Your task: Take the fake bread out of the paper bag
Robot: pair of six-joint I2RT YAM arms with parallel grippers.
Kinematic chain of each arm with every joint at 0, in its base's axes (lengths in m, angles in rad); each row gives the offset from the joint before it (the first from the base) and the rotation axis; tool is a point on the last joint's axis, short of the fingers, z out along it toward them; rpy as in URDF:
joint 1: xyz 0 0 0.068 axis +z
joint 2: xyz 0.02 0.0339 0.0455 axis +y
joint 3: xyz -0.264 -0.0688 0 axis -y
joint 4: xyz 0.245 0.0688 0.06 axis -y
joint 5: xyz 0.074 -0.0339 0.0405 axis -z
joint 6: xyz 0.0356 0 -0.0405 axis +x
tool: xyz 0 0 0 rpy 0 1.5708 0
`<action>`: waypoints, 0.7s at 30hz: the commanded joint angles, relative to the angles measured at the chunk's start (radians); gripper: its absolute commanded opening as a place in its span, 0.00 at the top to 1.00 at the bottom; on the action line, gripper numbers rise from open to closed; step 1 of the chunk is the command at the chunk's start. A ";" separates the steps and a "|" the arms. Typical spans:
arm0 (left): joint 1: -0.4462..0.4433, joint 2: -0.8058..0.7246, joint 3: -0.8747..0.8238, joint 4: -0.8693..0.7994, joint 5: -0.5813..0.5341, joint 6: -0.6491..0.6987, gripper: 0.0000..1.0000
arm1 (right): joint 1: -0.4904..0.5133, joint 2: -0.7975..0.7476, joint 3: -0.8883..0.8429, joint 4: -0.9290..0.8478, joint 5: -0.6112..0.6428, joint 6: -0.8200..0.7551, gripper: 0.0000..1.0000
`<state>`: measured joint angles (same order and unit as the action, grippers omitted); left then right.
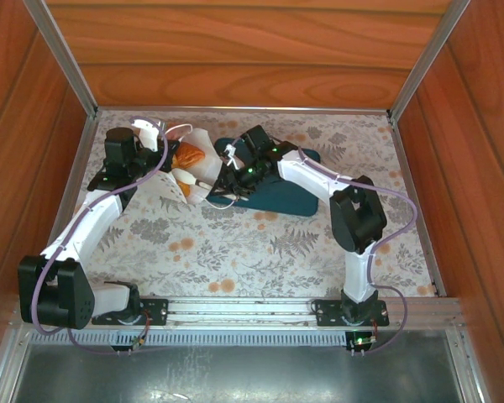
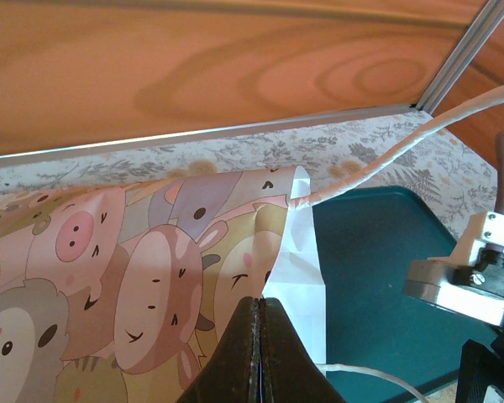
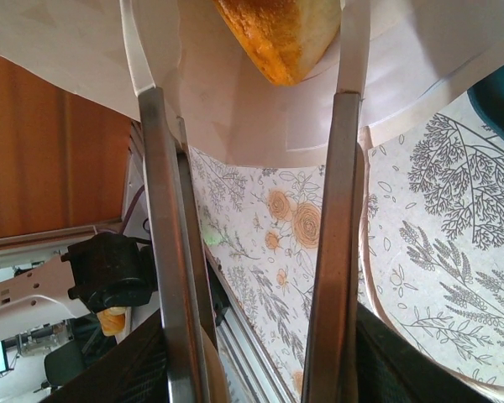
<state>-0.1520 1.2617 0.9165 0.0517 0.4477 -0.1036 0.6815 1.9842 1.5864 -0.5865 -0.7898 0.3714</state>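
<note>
As the paper bag (image 1: 187, 172) is held tilted above the desk (image 3: 454, 210) with its mouth turned to the right arm, the right jaws are the nearer ones for the pull. They stand partly open inside the mouth and grip nothing yet. One piece of fake bread (image 3: 277, 34) sits straight ahead, between the two fingers (image 3: 164, 210) near their tips; it seems to touch one finger and stands apart from the other. Its long axis I cannot tell. The left jaws are fully shut and seem to pinch the bag's printed wall. The teal tray (image 2: 378, 277) lies just beside the bag.
</note>
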 commanded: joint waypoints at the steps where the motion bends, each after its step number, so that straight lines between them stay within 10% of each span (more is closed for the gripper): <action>1: -0.004 -0.038 0.002 0.052 0.039 0.008 1.00 | 0.009 0.022 0.042 -0.004 -0.023 -0.017 0.51; 21: -0.004 -0.028 0.000 0.052 0.019 0.005 1.00 | 0.016 0.024 0.053 -0.047 -0.104 -0.079 0.48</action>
<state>-0.1520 1.2617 0.9161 0.0521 0.4465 -0.1040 0.6888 2.0171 1.6268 -0.6357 -0.8204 0.3222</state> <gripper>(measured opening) 0.046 0.519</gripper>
